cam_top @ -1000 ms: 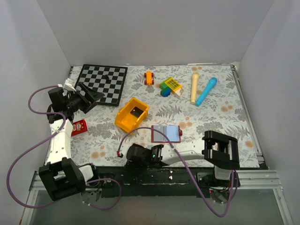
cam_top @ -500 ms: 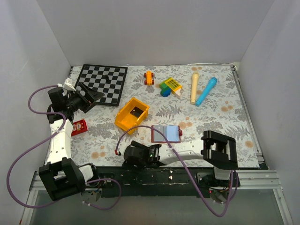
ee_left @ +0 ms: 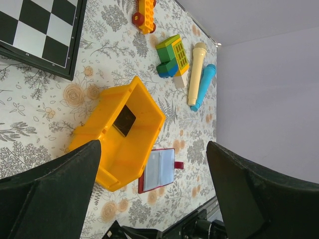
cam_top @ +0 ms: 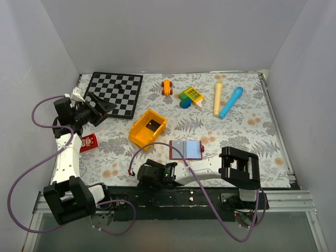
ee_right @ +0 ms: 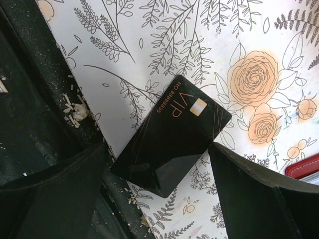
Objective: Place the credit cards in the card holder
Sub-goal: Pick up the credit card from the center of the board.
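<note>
Right claw (ee_right: 157,149) is spread wide over a black card (ee_right: 172,134) on the tabletop (ee_right: 149,40), its long axis slanted across the gap. Beyond, the card holder (cam_top: 186,149) lies open; farther, a second card (ee_left: 124,120) is seen in the yellow bin (ee_left: 124,159), nearer the left claw (ee_left: 153,144), likewise wide.

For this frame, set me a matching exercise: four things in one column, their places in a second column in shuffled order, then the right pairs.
Things:
1. VIP card
2. second card
3. card holder
4. chessboard

Places:
a. in the far left corner
b. inside the yellow bin
c. lying open, nearer than the bin and to its right
d. flat under the open right gripper

Pairs: 1-d, 2-b, 3-c, 4-a
</note>
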Robot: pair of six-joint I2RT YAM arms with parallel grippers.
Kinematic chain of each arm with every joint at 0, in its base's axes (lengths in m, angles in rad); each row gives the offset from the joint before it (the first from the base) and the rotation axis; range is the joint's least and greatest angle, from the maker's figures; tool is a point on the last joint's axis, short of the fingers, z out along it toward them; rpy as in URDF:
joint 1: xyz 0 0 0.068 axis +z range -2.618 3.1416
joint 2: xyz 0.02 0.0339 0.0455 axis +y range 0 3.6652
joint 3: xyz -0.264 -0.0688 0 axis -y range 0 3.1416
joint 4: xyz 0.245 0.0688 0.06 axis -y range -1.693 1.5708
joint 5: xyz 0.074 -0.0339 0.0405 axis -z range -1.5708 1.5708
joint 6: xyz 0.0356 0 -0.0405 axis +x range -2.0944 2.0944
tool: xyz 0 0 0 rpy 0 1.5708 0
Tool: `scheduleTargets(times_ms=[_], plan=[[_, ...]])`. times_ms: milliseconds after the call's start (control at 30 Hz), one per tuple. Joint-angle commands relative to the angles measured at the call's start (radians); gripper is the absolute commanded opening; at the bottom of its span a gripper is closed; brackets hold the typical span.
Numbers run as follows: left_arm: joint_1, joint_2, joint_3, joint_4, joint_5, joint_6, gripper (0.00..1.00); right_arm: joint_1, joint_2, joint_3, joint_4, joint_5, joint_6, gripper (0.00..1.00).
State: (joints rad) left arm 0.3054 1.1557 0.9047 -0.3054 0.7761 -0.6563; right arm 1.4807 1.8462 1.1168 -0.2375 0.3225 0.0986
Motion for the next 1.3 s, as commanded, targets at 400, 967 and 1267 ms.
scheduleTargets(times_ms=[400, 967, 1267], plan=[[0.001, -0.007, -0.029, 0.034, 0.017, -0.008, 0.87, 0.003, 0.027, 0.015, -0.034, -0.022, 0.024, 0.68], [0.0, -0.001, -0.04, 0.052, 0.025, -0.014, 0.88, 0.001, -0.057, -0.026, -0.006, -0.022, 0.044, 0.44], [0.0, -0.001, -0.035, 0.054, 0.025, -0.016, 0.88, -0.003, -0.102, -0.017, -0.034, 0.038, 0.041, 0.38]])
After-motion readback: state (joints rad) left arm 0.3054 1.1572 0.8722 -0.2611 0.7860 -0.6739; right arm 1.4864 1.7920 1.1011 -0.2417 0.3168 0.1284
